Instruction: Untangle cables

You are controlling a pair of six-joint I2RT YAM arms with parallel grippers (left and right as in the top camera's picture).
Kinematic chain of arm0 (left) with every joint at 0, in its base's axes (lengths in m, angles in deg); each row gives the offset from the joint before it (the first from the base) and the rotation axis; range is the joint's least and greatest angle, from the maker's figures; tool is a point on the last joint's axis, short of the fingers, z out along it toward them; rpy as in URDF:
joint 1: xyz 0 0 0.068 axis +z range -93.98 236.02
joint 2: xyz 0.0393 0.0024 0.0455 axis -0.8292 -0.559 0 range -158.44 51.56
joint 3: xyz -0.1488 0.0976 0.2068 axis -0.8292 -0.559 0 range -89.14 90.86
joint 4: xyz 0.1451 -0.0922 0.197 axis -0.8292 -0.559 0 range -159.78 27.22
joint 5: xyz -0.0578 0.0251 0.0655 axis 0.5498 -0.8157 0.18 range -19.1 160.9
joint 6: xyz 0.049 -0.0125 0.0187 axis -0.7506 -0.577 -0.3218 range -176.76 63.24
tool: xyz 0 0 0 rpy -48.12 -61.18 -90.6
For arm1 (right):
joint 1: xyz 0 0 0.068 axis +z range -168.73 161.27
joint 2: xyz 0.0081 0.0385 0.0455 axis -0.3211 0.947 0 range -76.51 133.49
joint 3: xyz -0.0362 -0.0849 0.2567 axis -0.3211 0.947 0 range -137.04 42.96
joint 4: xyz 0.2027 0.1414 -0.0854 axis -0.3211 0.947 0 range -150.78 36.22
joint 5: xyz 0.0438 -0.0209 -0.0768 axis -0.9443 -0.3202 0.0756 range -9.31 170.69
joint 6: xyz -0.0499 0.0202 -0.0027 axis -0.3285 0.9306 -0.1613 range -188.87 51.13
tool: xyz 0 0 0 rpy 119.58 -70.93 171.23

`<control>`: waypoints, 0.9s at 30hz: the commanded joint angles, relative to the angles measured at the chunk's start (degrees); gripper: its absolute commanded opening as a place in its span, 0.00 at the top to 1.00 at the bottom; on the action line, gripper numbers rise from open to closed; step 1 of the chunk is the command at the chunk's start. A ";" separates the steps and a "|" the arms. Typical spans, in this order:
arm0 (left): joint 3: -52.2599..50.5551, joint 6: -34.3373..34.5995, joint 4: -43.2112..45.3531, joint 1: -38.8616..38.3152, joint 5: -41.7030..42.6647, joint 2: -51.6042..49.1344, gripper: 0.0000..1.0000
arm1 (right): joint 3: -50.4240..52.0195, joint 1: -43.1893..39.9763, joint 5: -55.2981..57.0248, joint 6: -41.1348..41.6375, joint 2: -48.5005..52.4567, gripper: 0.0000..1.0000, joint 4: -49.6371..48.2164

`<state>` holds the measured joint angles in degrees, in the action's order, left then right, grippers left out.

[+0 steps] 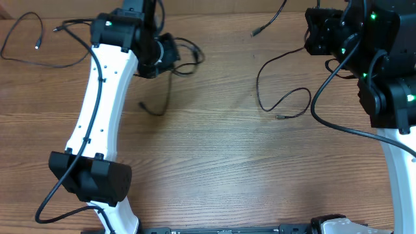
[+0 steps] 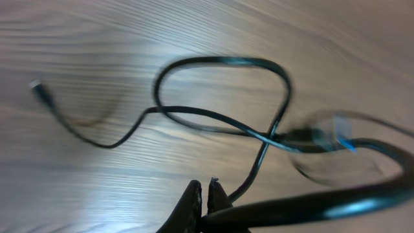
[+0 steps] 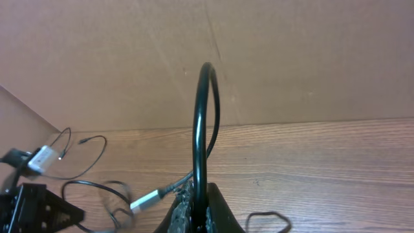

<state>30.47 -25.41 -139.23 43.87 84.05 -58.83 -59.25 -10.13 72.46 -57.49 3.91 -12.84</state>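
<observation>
Several thin black cables lie apart on the wooden table. One loose cable curls at the far left, and another cable end lies at the top middle. My left gripper is shut on a cable that runs off to the right. Beyond it the same tangle makes a loop with a tail ending in a small plug. My right gripper is shut on a cable that arches upward. That cable's slack loops across the table middle.
A silver USB plug hangs blurred left of my right gripper's fingers. A brown cardboard wall stands behind the table. The left arm's white link crosses the left side. The right arm's black body fills the top right corner.
</observation>
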 commanded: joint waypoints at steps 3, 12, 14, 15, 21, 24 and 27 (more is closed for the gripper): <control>0.55 -12.20 4.24 -3.80 20.90 0.24 0.96 | -1.03 -0.11 -0.26 2.19 -0.26 0.96 -0.70; 0.55 -10.58 3.67 -5.51 12.94 0.24 0.96 | -1.03 -0.11 0.74 2.19 -0.26 0.96 0.42; 0.55 -10.73 1.33 -5.51 10.71 0.24 0.87 | -1.03 -0.11 1.11 2.16 -0.26 0.96 0.52; 0.55 -11.28 0.22 -5.60 10.19 0.24 0.77 | -1.03 -0.11 1.11 2.19 -0.26 0.96 0.50; 0.55 -17.40 -3.65 -7.23 10.21 0.22 0.16 | -1.03 -0.11 0.46 3.78 -0.26 0.96 -0.07; 0.55 -17.44 -3.34 -7.34 10.27 0.22 0.11 | -1.03 -0.11 0.33 5.46 -0.26 0.96 -0.02; 0.55 -18.78 -2.14 -7.43 11.41 0.22 0.10 | -1.03 -0.11 -3.43 6.67 -0.26 0.96 -1.33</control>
<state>30.49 -40.95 -142.42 36.86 94.98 -58.83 -59.25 -10.11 72.11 -53.04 3.91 -12.42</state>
